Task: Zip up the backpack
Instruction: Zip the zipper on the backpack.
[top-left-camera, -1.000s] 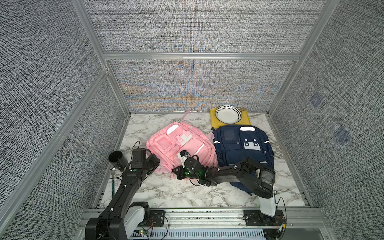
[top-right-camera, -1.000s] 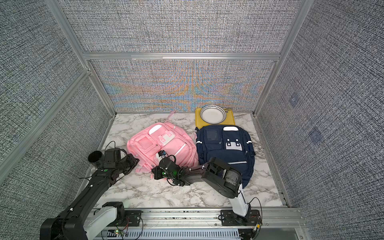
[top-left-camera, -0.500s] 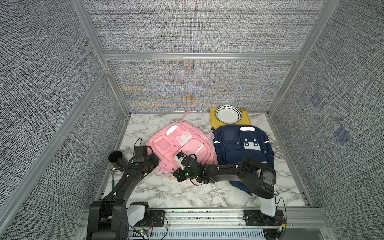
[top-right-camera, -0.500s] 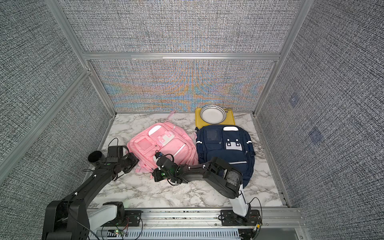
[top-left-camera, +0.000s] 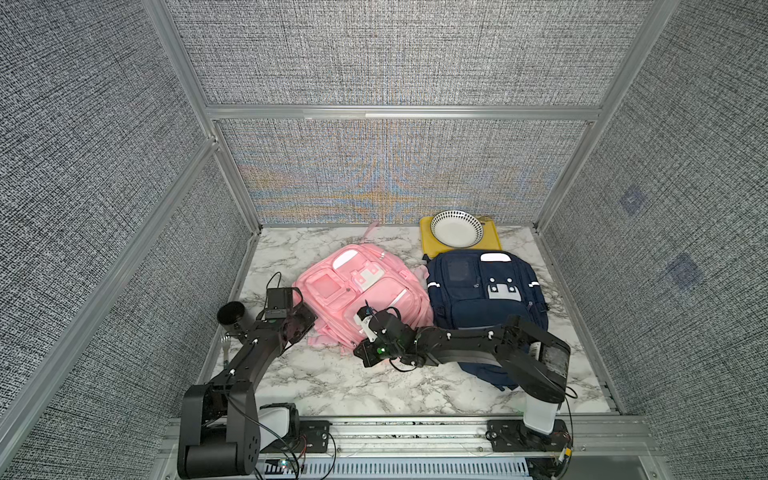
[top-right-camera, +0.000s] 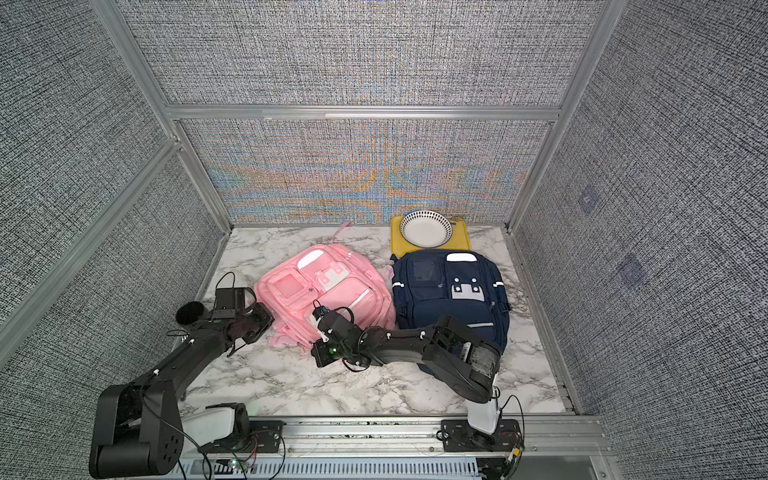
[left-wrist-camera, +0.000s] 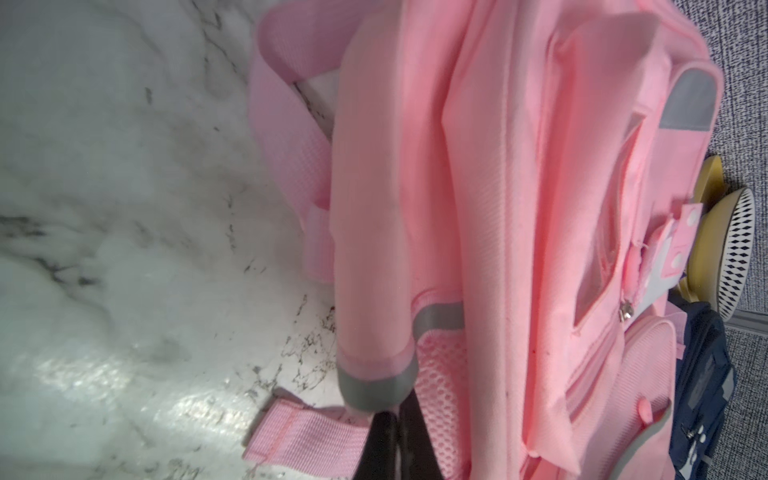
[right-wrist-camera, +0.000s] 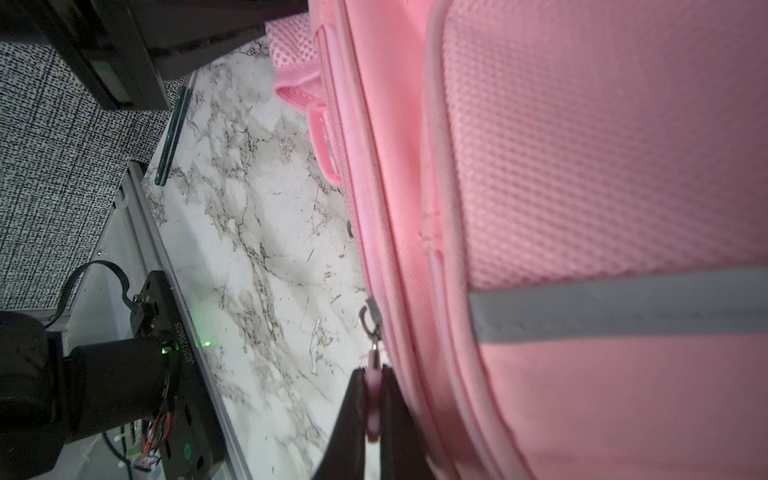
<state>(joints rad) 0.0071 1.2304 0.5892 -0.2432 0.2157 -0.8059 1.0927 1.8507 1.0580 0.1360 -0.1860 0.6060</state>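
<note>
the pink backpack lies flat on the marble table, just beside the navy backpack. at the pink backpack's near edge the right gripper pinches its pink zipper pull. at its side pocket the left gripper is pressed together.

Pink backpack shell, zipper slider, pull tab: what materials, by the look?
Pink backpack: woven synthetic fabric, matte; weave grain shows. Zipper slider: metal, probably; grey, glinting. Pull tab: soft rubber or plastic, likely; smooth, matte pink.

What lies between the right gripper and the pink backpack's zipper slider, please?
In the right wrist view: the pink pull tab the right gripper pinches, then a small metal link to the zipper slider.
</note>
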